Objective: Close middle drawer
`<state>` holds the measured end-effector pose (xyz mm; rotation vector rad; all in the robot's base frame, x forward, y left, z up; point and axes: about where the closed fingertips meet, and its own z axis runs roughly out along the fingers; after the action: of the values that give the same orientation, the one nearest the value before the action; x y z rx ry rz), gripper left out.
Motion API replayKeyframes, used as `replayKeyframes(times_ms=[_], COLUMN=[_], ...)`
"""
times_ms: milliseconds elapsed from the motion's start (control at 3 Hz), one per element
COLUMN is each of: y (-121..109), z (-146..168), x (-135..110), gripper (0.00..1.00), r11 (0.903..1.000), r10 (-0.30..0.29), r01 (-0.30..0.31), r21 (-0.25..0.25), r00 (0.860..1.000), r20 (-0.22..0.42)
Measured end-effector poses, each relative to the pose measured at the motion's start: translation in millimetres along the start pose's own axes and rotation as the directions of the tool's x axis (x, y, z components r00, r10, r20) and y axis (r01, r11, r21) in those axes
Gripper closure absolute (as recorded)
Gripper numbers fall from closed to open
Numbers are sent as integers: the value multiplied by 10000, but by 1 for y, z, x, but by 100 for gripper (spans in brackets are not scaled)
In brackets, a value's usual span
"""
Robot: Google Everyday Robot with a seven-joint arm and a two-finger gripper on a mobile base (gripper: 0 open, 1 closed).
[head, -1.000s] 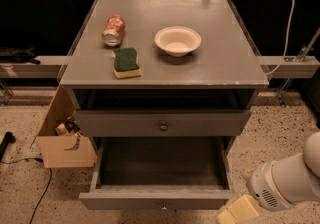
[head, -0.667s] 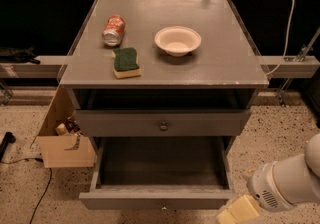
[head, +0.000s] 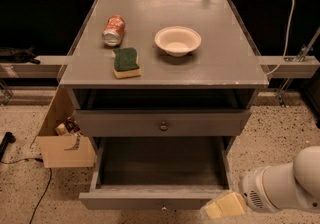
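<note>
The middle drawer (head: 155,200) is pulled far out of the grey cabinet (head: 165,75). Its flat grey front sits at the bottom edge of the view, and its shallow inside (head: 161,162) shows nothing in it. The uppermost drawer (head: 163,126), with a small round dark knob, sits above it, with a dark gap under the cabinet top. The lowest drawer is hidden below the open one. My gripper (head: 223,207) is at the bottom right, just off the right end of the middle drawer's front, with the white arm (head: 282,188) behind it.
On the cabinet top lie a red can (head: 113,30) on its side, a green-and-yellow sponge (head: 126,62) and a white bowl (head: 177,40). An open cardboard box (head: 62,140) stands on the speckled floor to the left. A cable (head: 287,28) hangs at the right.
</note>
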<state>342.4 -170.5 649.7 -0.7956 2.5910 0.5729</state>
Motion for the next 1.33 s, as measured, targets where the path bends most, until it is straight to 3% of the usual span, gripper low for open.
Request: replayKeyframes(times_ms=[667, 1000, 1333], y=[1, 12, 16], z=[-7, 20, 65], x=[-8, -2, 21], gripper=[0, 0, 0], r11=[9995, 9963, 9898], r10=[-265, -781, -1250], r01=[254, 775, 1296], r21=[207, 367, 594], r00=[9983, 9968, 9893], r20=[527, 151, -756])
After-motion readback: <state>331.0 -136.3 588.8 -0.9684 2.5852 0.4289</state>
